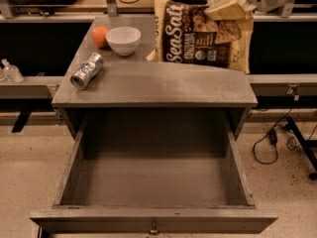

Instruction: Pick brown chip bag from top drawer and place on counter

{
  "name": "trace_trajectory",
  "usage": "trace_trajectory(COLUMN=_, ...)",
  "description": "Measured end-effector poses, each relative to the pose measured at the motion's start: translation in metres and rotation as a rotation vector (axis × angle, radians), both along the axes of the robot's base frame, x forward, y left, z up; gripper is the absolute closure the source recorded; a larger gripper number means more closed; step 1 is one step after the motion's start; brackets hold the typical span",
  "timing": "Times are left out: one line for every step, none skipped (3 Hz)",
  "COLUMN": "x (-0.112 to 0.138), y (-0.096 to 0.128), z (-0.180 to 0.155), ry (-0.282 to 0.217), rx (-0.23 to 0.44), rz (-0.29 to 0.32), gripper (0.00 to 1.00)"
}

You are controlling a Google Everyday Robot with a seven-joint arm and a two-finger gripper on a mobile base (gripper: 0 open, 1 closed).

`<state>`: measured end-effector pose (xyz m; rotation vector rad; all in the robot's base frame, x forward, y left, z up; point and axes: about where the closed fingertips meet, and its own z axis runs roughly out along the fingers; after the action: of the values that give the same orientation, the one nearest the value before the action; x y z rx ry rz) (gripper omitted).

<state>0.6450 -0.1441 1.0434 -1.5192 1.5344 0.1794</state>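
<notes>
The gripper (229, 6), top right, clamps the bag (198, 36), which blocks the counter's (158, 86) back right. An orange (99, 35) and bowl (123, 39) crowd the back left, and a can (87, 70) lies along the left edge. The counter's front middle and right are free, as is the open drawer (153, 180).

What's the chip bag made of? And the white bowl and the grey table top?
The brown chip bag is probably thin plastic film, crinkled and slightly shiny, held at a top corner by the gripper. The bowl looks like smooth glazed ceramic, maybe plastic. The counter seems matte grey-painted wood, with dull scuffed patches.
</notes>
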Motion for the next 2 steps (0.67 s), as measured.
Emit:
trace_trajectory(x=0.031, y=0.01, z=-0.024, ry=0.014, rx=0.035, rz=-0.036, gripper=0.59)
trace_trajectory(x=0.046, y=0.025, z=-0.066, ry=0.08, rx=0.063, rz=-0.042, gripper=0.36)
